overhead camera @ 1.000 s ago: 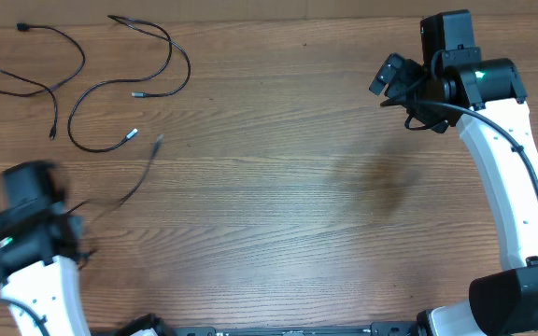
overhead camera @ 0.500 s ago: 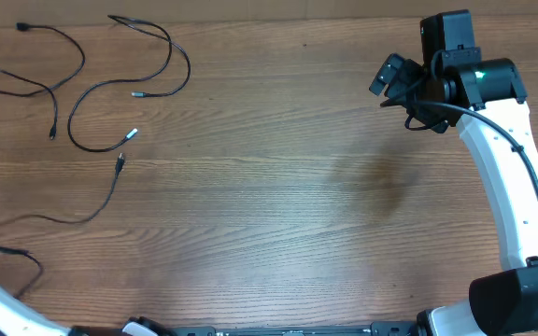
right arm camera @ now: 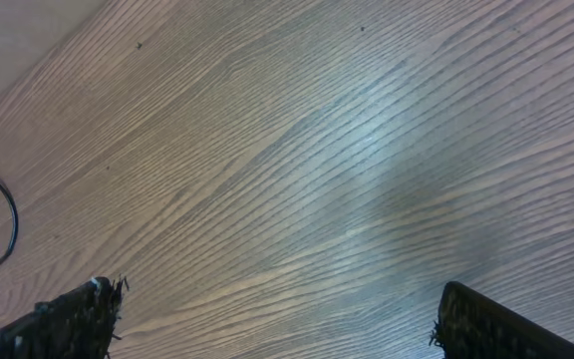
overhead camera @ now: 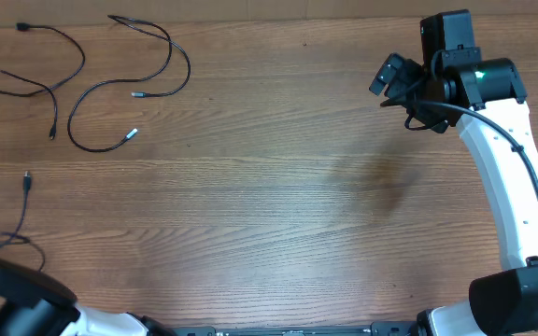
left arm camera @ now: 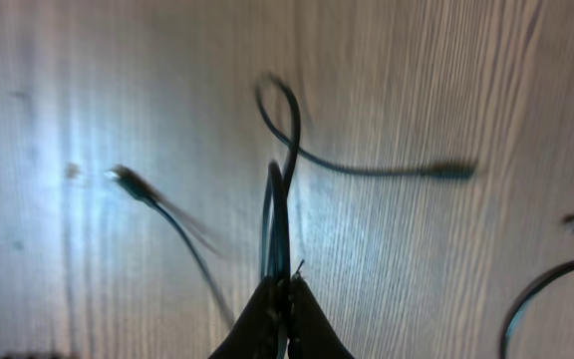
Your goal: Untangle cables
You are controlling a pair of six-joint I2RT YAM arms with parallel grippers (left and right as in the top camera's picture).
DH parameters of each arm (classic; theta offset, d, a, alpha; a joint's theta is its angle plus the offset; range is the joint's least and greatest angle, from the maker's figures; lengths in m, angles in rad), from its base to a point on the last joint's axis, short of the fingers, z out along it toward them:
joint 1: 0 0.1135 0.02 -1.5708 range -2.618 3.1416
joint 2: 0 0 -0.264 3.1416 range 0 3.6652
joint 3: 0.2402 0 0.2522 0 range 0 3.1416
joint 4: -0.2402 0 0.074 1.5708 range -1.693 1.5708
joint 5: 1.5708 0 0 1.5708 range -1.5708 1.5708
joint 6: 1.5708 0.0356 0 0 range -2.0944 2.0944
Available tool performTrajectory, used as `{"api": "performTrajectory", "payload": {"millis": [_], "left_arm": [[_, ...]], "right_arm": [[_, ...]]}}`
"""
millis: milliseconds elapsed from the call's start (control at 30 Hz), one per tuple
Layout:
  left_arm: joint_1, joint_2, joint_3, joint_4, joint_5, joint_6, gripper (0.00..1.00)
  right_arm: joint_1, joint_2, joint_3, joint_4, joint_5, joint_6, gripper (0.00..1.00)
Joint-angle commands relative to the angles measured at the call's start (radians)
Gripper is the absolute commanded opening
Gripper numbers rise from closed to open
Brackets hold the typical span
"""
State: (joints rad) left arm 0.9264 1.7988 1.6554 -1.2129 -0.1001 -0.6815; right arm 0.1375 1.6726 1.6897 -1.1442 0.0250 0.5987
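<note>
Black cable point(left arm camera: 278, 224) pinched in left end effector point(left arm camera: 283, 291); right end effector point(right arm camera: 275, 297) spread, well apart.

- A brown wood-grain tabletop point(overhead camera: 269, 187) fills the overhead view, with a faint darker smudge right of centre.
- Thin black cables point(overhead camera: 189, 65) lie in loose open curves at its far left corner, their small plug ends apart.
- A separate strand point(overhead camera: 26, 185) lies nearer, by the left edge, below those curves.
</note>
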Motion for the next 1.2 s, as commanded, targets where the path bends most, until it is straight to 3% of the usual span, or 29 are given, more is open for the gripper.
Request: {"api": "performTrajectory", "payload": {"millis": [0,33,67,100,133,200,467,600,733,1000,1167], "left_arm": [[-0.075,0.087,-0.004,0.036,0.023,-0.019,0.04],[-0.087,0.095,-0.004,0.045,0.023,-0.016,0.04],[-0.107,0.098,-0.004,0.063,0.024,-0.016,0.16],[-0.119,0.096,-0.002,0.073,0.024,-0.013,0.51],[-0.126,0.092,0.000,0.077,0.026,-0.013,0.74],[-0.136,0.085,0.009,0.077,0.032,-0.002,1.00],[-0.133,-0.064,0.086,-0.007,0.146,0.177,1.00],[-0.132,-0.288,0.086,-0.029,0.393,0.370,1.00],[-0.154,-0.460,0.080,-0.102,0.574,0.452,0.99],[-0.164,-0.860,0.080,-0.251,0.584,0.557,0.99],[-0.164,-1.068,0.081,-0.472,0.528,0.555,1.00]], "right_arm": [[0.000,-0.021,0.028,0.006,-0.001,0.003,1.00],[0.000,-0.021,0.028,0.006,-0.001,0.003,1.00],[0.000,-0.021,0.028,0.005,-0.001,0.003,1.00],[0.000,-0.021,0.028,0.006,-0.001,0.003,1.00],[0.000,-0.021,0.028,0.006,-0.001,0.003,1.00],[0.000,-0.021,0.028,0.006,-0.001,0.003,1.00],[0.000,-0.021,0.028,0.006,-0.001,0.003,1.00],[0.000,-0.021,0.028,0.006,-0.001,0.003,1.00],[0.000,-0.021,0.028,0.006,-0.001,0.003,1.00],[0.000,-0.021,0.028,0.006,-0.001,0.003,1.00],[0.000,-0.021,0.028,0.006,-0.001,0.003,1.00]]}}
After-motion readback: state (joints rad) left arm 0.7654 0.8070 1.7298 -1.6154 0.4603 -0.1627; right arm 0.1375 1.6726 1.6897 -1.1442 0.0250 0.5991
